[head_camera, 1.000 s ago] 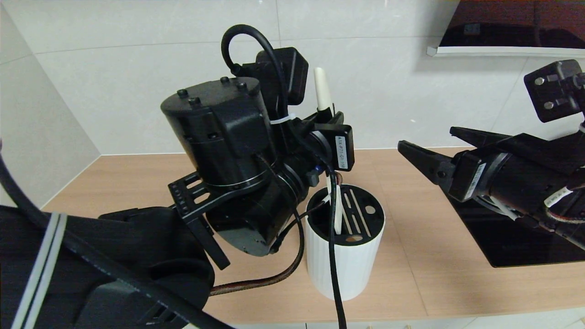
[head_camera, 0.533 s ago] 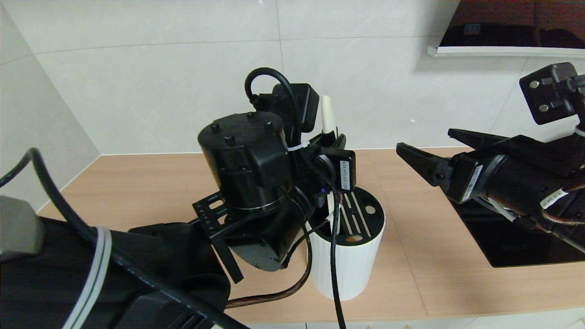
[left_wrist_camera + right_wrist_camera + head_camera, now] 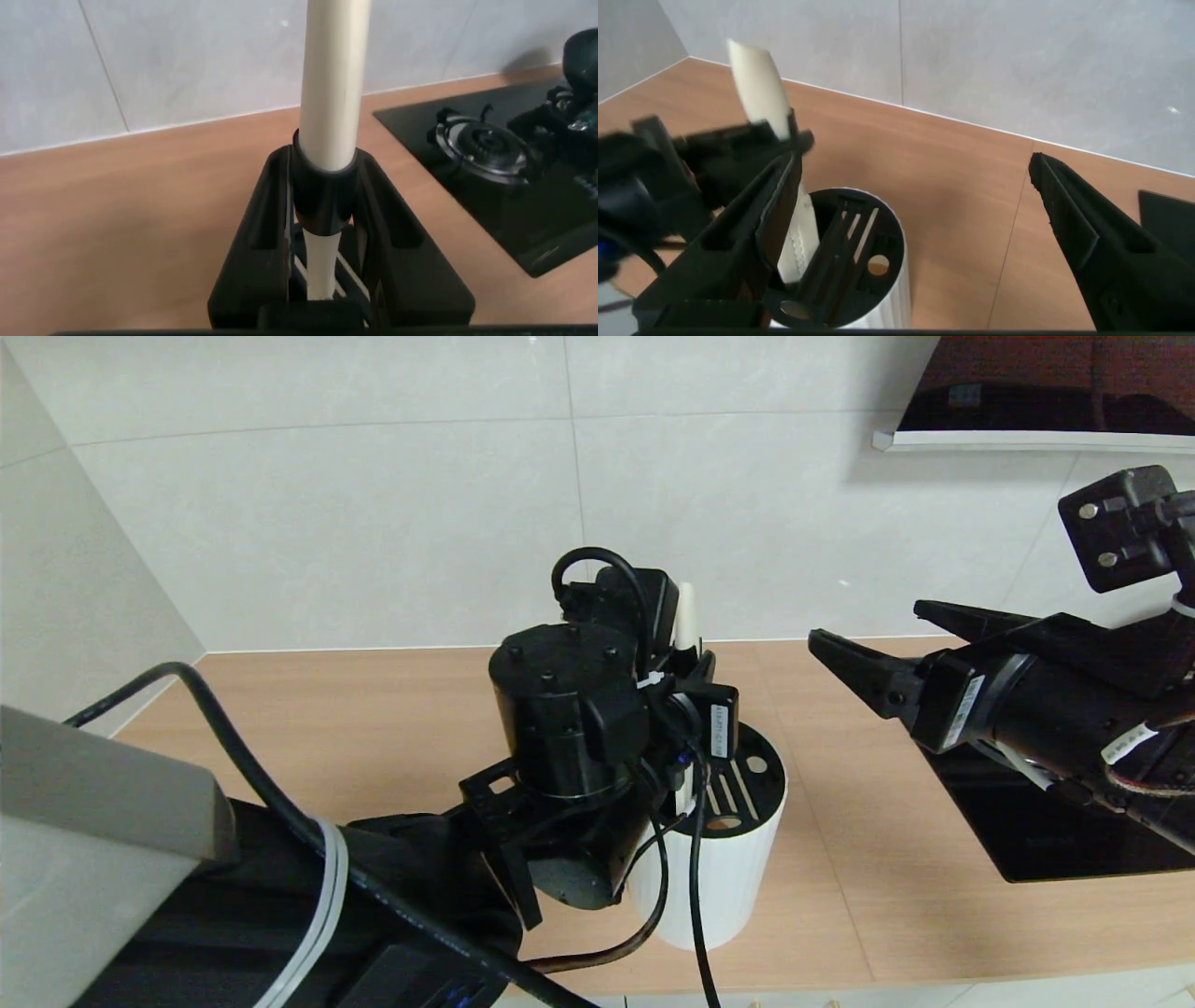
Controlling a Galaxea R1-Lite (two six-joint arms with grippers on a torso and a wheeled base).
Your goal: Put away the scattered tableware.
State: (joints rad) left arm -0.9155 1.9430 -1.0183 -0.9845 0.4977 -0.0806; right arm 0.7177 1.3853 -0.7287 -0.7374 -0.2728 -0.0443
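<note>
A knife with a cream handle stands upright, its white blade partly down in a slot of the holder. My left gripper is shut on the handle just above the blade. The holder is a white cylinder with a black slotted top, standing near the counter's front edge. My right gripper hangs open to the right of the holder, above the counter, with nothing between its fingers.
A black cooktop is set into the wooden counter to the right of the holder. A tiled wall runs behind, with a dark hood at the upper right. Bare counter lies to the left.
My left gripper has come down and a little to the right with the knife, and the blade has sunk deeper into the holder. The right gripper has hardly moved.
</note>
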